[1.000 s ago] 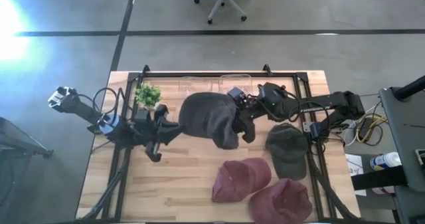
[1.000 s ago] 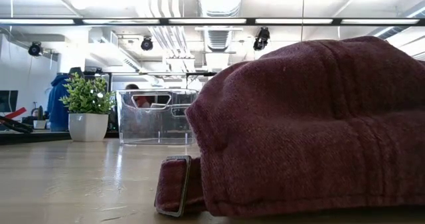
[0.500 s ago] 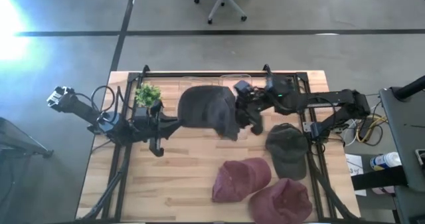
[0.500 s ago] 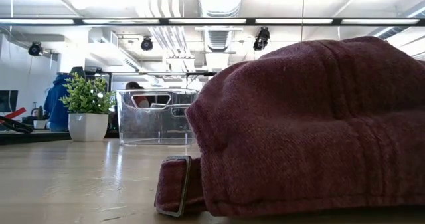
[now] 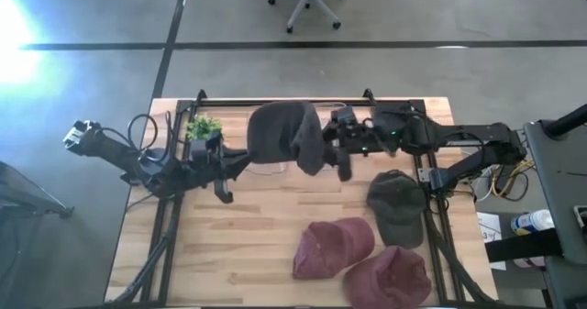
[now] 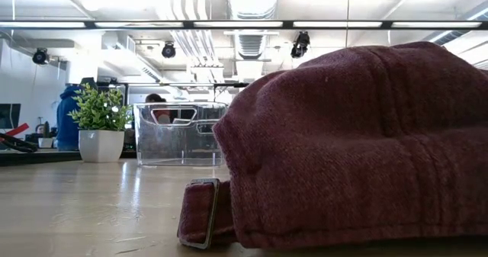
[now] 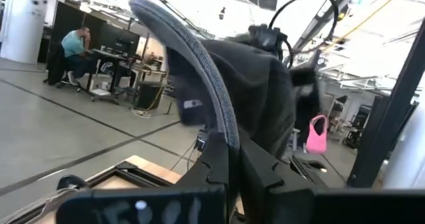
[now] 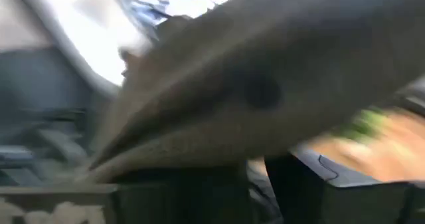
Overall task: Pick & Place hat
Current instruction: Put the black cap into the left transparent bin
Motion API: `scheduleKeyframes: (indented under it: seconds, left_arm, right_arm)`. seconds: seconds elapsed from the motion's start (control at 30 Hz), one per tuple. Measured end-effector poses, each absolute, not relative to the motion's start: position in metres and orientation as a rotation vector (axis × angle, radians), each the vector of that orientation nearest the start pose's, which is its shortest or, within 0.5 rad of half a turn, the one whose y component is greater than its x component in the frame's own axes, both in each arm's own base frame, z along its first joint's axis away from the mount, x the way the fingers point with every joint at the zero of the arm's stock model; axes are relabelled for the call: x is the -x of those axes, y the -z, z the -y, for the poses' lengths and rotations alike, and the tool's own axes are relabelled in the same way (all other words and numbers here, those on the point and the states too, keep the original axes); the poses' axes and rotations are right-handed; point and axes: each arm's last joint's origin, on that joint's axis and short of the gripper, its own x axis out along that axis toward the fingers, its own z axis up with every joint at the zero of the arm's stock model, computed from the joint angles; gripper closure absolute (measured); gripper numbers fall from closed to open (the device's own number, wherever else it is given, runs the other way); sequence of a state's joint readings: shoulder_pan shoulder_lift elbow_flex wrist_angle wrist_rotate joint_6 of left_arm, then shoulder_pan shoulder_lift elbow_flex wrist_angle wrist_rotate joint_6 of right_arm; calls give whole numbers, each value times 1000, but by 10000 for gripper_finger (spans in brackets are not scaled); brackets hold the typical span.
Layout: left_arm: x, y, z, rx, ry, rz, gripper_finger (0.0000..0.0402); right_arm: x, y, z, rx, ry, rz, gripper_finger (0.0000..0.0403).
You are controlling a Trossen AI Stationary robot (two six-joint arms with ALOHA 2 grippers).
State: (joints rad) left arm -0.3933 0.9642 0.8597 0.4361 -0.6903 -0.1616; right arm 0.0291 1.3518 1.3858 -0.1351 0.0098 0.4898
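Note:
A dark grey hat (image 5: 282,135) hangs lifted between my two grippers, over the clear bin (image 5: 275,116) at the table's far edge. My left gripper (image 5: 235,161) is shut on its left side and my right gripper (image 5: 332,148) is part open on its right side. In the left wrist view the hat's curved grey edge (image 7: 199,71) rises from between my fingers. In the right wrist view the hat (image 8: 265,84) fills the picture. Neither gripper shows in the low view. My left gripper pinches the hat's curved edge (image 7: 224,134) between its two fingers, coming about level from the table's left. The hat stands up past the fingers, clear of the table. My right gripper reaches to the hat's right edge (image 8: 219,147) from the table's right. The hat itself hides the fingertips. The hat is lifted clear, with a flap (image 5: 314,162) hanging down by the gripper.
A potted plant (image 5: 204,128) stands at the far left, beside the bin. An olive hat (image 5: 396,204) lies at the right. Two maroon hats (image 5: 332,245) (image 5: 389,278) lie at the near right, and one (image 6: 358,150) fills the low view. Bare wood is at the near left.
My left gripper has carried the grey hat toward the table's far edge. It hung over the middle of the table a second ago and now hangs over the clear bin. Only my left gripper has kept hold of it, and the hat looks more bunched together.

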Motion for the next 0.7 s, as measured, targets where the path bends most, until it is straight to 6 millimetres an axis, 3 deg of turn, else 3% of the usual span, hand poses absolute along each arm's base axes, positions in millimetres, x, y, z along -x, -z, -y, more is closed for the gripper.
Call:
scheduleKeyframes:
  seconds: [0.33,0.5,0.6,0.7]
  left_arm:
    - [-195,-387,55,322,-302,332,392]
    - [-194,-385,43,294,-576,313,392]
    - [-193,-379,33,300,-803,277,392]
    - [-193,-370,24,364,-951,273,392]
  right_arm:
    - [-260,-423,6,-290,631,-128,229]
    - [-244,-426,6,-278,890,-71,229]
    - [-243,-411,6,-366,961,-116,229]
    - [-252,-391,7,-618,884,-177,229]
